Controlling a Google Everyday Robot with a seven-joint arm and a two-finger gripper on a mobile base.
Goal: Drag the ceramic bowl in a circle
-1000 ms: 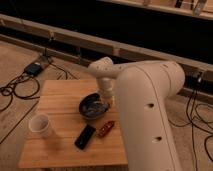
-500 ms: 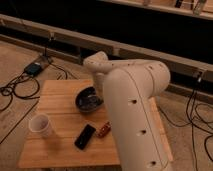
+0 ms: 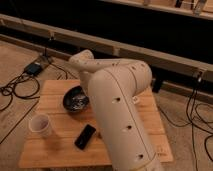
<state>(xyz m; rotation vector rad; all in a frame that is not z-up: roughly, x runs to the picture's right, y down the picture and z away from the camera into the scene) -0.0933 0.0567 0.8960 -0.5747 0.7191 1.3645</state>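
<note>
The ceramic bowl is dark, glossy and shallow, with a lighter speckled inside. It sits on the wooden table, left of the middle. My white arm reaches in from the lower right, bends near the table's back edge and comes down at the bowl's right rim. My gripper is at that rim, hidden behind the arm, so its hold on the bowl does not show.
A white cup stands at the table's front left. A black phone-like slab lies in front of the bowl. Cables and a small box lie on the floor to the left. A dark rail wall runs behind.
The bowl has slid to the left across the table, first a little toward the back. The arm has swung left with it and now covers less of the table's right side.
</note>
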